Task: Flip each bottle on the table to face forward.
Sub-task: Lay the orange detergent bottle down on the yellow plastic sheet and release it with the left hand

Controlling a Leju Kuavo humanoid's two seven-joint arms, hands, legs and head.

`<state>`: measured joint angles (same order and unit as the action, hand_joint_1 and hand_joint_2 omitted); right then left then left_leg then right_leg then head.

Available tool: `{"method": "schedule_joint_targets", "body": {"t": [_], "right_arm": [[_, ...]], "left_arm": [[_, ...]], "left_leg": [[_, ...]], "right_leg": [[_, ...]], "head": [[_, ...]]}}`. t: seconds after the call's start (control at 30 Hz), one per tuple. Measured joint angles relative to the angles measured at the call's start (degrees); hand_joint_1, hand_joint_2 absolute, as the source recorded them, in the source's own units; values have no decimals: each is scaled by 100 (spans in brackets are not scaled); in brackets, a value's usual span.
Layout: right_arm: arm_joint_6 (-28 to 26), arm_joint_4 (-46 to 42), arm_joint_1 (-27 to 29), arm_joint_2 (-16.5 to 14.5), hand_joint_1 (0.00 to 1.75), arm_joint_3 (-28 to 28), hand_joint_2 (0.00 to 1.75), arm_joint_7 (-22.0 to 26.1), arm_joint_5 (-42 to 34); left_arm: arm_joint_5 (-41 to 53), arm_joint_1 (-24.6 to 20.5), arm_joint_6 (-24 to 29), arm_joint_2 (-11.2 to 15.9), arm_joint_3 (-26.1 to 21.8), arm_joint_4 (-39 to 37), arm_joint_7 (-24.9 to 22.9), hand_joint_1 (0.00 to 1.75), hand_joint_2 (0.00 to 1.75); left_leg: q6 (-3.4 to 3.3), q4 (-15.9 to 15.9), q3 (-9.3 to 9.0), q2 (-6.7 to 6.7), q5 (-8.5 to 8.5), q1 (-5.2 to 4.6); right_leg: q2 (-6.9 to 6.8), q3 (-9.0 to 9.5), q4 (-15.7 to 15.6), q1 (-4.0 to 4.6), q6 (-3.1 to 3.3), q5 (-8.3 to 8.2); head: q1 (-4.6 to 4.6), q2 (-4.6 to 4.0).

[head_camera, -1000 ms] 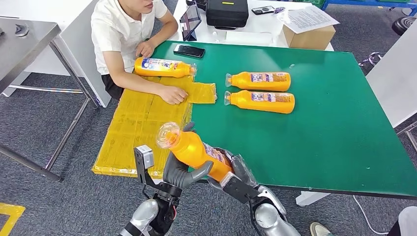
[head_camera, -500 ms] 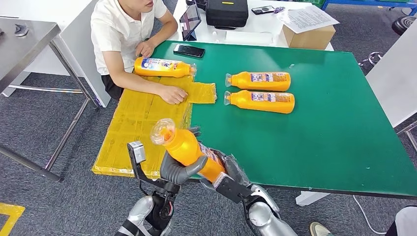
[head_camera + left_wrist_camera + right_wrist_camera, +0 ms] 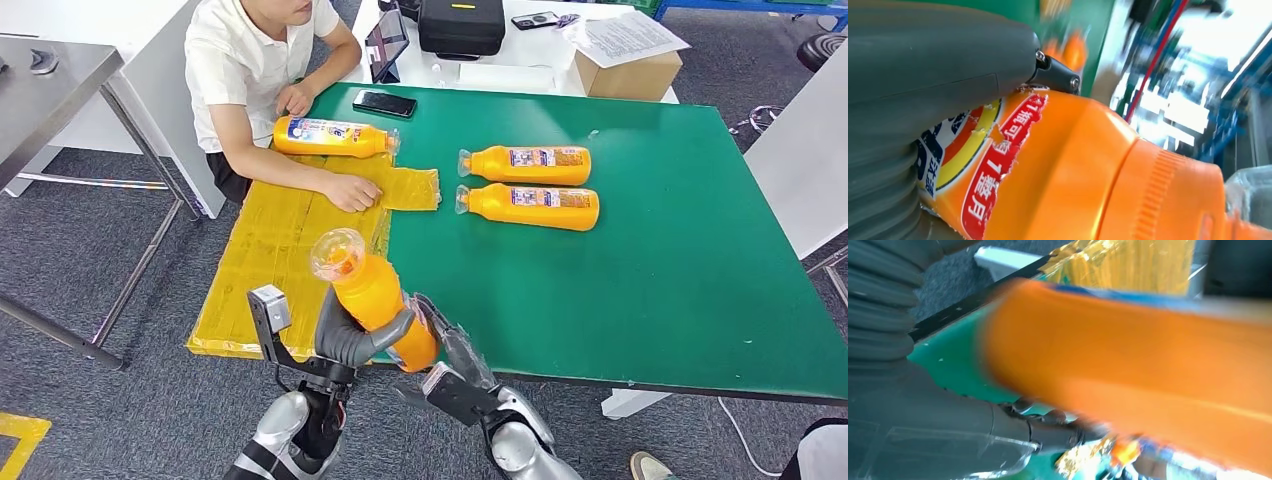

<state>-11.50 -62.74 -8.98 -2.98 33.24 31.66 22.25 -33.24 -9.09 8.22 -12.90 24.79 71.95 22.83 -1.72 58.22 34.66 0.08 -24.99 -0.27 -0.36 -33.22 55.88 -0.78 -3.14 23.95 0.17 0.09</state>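
My left hand (image 3: 355, 340) grips an orange bottle (image 3: 370, 295) around its body, above the table's near edge. The bottle stands tilted, its clear cap up and to the left. The left wrist view shows the thumb (image 3: 923, 75) wrapped over the torn label of the bottle (image 3: 1073, 165). My right hand (image 3: 450, 345) lies beside the bottle's lower end. In the right wrist view the thumb (image 3: 948, 425) sits apart from the blurred bottle (image 3: 1128, 365), with green table showing between them. Two more orange bottles (image 3: 530, 163) (image 3: 530, 206) lie labels up at mid-table. A third (image 3: 330, 136) lies near the person.
The green table (image 3: 650, 280) has free room on its right half. A yellow sheet (image 3: 270, 260) covers its left edge, with a person's hand (image 3: 352, 192) resting on it. A phone (image 3: 384, 102) lies at the far edge, and a cardboard box (image 3: 630, 70) stands beyond.
The held bottle has swung more upright and shifted slightly left. My right hand has opened and risen a little and my left hand has moved only slightly with the bottle.
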Motion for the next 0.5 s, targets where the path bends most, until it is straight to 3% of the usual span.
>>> {"method": "schedule_joint_targets", "body": {"t": [0.17,0.3,0.4,0.5], "right_arm": [[-979,-14,273,-61,0,-138,0,94,254],[-1969,-282,511,-71,0,-486,0,221,522],[-2301,-542,636,-86,0,-807,0,316,564],[-2558,-802,752,-137,0,-1128,0,461,501]], "left_arm": [[1294,-51,1326,126,-274,-9,459,175,175],[3233,-86,2749,309,-499,-68,835,175,175],[4411,-122,3065,444,-617,-182,666,175,175],[5427,-217,2999,545,-646,-416,224,175,175]], "left_leg": [[0,0,2,0,0,0],[0,0,4,-1,0,0],[0,0,4,-1,0,-1],[0,0,3,-1,0,-2]], "right_leg": [[0,-1,1,0,1,1],[-1,-3,0,-1,1,1],[0,-4,-1,-2,1,1],[-1,-4,-1,-2,1,0]], "head": [[1,0],[1,0],[2,0],[1,0]]}}
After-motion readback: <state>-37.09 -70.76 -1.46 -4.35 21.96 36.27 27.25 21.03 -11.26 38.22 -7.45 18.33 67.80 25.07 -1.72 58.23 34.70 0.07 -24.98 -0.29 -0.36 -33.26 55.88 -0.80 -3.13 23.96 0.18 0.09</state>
